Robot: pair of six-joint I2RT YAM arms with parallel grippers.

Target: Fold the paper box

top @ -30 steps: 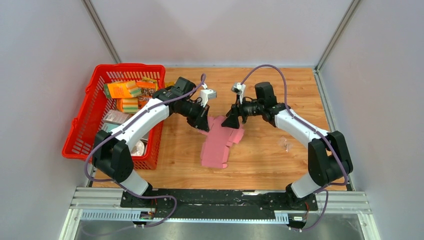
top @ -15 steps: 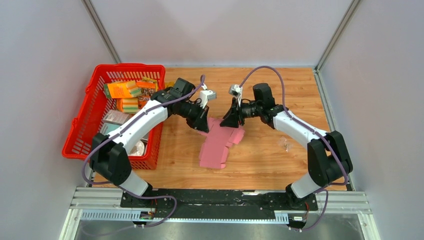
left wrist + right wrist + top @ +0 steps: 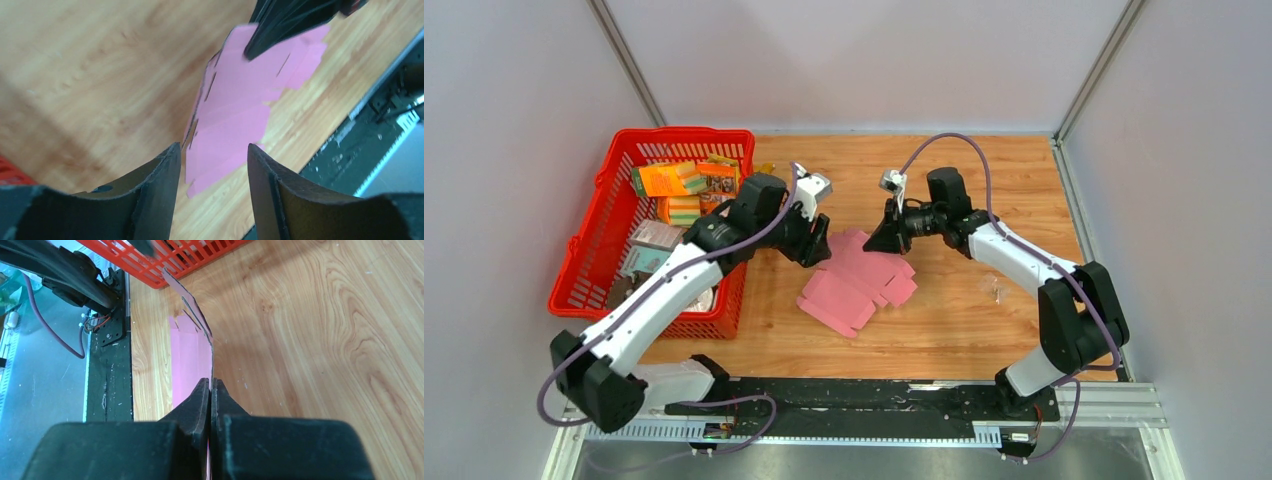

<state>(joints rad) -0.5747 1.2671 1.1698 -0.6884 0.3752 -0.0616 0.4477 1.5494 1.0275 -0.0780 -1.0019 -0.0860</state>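
Note:
The pink paper box (image 3: pixel 854 287) lies as a flat flapped cut-out on the wooden table, its far edge lifted. My right gripper (image 3: pixel 886 240) is shut on that far edge; in the right wrist view the thin pink sheet (image 3: pixel 191 352) runs edge-on into the closed fingertips (image 3: pixel 202 390). My left gripper (image 3: pixel 817 250) stands open just left of the box's far left corner, holding nothing. In the left wrist view the paper box (image 3: pixel 235 115) lies beyond the open gripper (image 3: pixel 212 150), and the right gripper's black fingers (image 3: pixel 287 22) rest on its far end.
A red plastic basket (image 3: pixel 589 270) with orange and grey packages (image 3: pixel 669 178) stands at the left, close behind my left arm. A small clear scrap (image 3: pixel 996 290) lies on the table at the right. The black mounting rail (image 3: pixel 864 395) runs along the near edge.
My left gripper has opened, let go of the paper box and drawn back to the left. My right gripper has shut on the box's far edge. The box has swung round.

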